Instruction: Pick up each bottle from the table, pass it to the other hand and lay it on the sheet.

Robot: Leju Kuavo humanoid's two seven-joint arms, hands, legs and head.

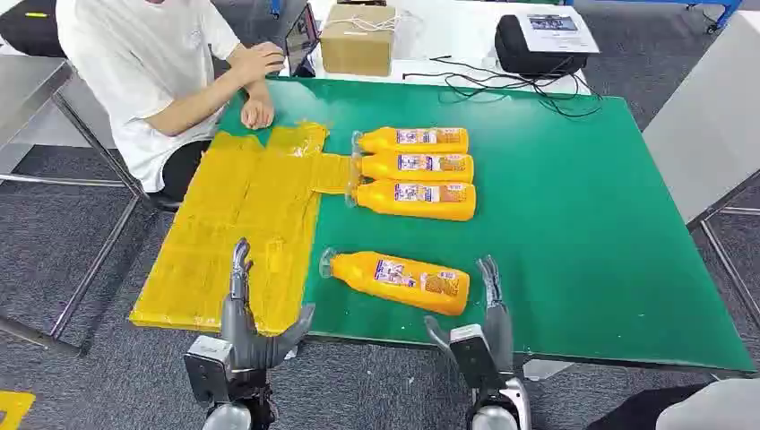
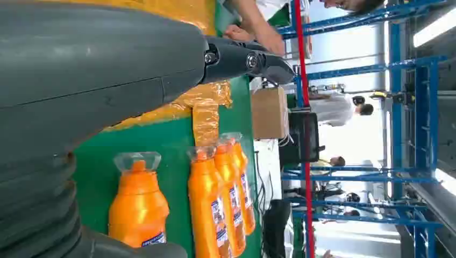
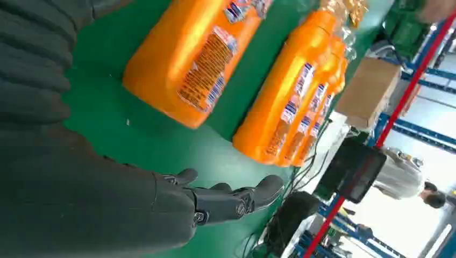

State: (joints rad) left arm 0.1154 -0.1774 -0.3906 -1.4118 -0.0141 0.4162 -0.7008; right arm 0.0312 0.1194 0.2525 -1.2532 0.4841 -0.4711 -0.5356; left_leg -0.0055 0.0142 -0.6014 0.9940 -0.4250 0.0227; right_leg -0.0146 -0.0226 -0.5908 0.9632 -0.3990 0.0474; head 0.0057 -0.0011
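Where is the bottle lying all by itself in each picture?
Head view: lone bottle near the table's front edge, between both hands.
Left wrist view: lower left, cap up.
Right wrist view: top middle, label showing.
Shared landmark: cardboard box.

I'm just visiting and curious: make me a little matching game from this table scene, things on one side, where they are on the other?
Things:
1. lone bottle
2. three bottles
3. yellow sheet
4. cardboard box

Places:
A. on the white surface past the green table
B. in a row mid-table
C. nearest the robot's hands
D. on the table's left part

Pairs: 1-C, 2-B, 3-D, 4-A
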